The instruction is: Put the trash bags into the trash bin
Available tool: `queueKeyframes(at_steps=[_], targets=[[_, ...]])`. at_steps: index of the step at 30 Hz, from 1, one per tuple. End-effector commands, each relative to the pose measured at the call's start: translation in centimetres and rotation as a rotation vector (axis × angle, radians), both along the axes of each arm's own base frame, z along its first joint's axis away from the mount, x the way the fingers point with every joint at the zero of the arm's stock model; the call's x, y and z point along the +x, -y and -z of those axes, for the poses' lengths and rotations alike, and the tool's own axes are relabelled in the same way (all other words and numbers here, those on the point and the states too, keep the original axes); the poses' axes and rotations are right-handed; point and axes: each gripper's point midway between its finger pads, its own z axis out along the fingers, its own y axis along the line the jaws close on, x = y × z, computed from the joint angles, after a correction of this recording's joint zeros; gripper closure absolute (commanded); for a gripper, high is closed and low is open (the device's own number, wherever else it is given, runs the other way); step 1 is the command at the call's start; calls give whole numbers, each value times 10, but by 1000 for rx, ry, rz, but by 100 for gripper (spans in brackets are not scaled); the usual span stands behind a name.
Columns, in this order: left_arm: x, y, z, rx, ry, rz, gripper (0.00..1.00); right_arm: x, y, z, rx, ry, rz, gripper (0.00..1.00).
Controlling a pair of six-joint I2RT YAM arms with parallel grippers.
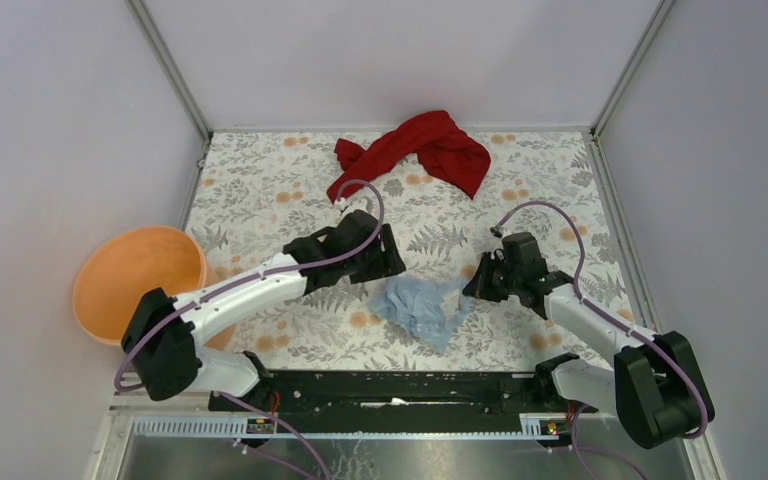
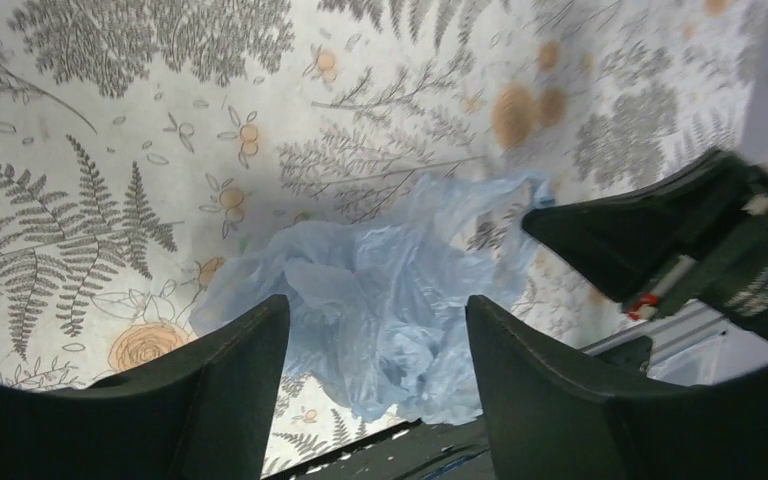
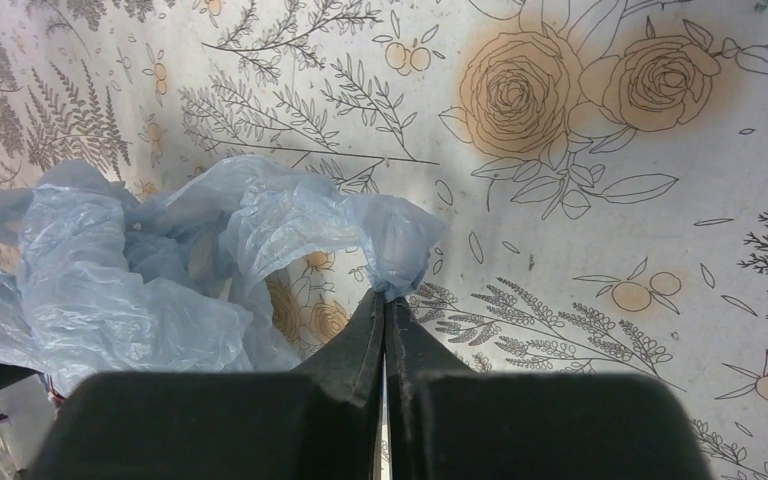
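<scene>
One pale blue trash bag (image 1: 422, 310) lies crumpled on floral table (image 1: 260, 190), near-centre, between both arms. I see right gripper (image 3: 385, 305) clenched on bag's right corner, film bunched at fingertips. My left gripper (image 2: 375, 310) spread wide, poised over bag's left side; contact I cannot tell. Orange trash bin (image 1: 125, 275) at table's left edge, well apart from bag. Red cloth (image 1: 430, 145) near far edge.
</scene>
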Motion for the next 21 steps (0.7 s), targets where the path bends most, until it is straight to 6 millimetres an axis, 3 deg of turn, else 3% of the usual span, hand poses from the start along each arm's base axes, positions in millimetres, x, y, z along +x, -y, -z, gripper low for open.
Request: queueKeyframes(at_steps=[1,4,11,14,16,18,21], targets=[[-10,6,13,-29,-92,-28,33,5,-3,-13,17,62,-28,100],[-15,9,22,-53,-112,-25,43,4,-3,-12,19,60,-33,100],[-31,32,33,-43,-134,52,54,5,-5,-13,22,57,-38,100],[-27,28,32,-18,-107,70,82,9,-4,-19,16,70,-26,100],[-12,19,14,10,-42,83,91,17,0,-29,-10,87,3,100],[14,1,-16,68,55,84,100,31,14,-44,-90,111,71,100],[56,-35,-97,146,275,36,100,55,36,-85,-187,179,166,100]])
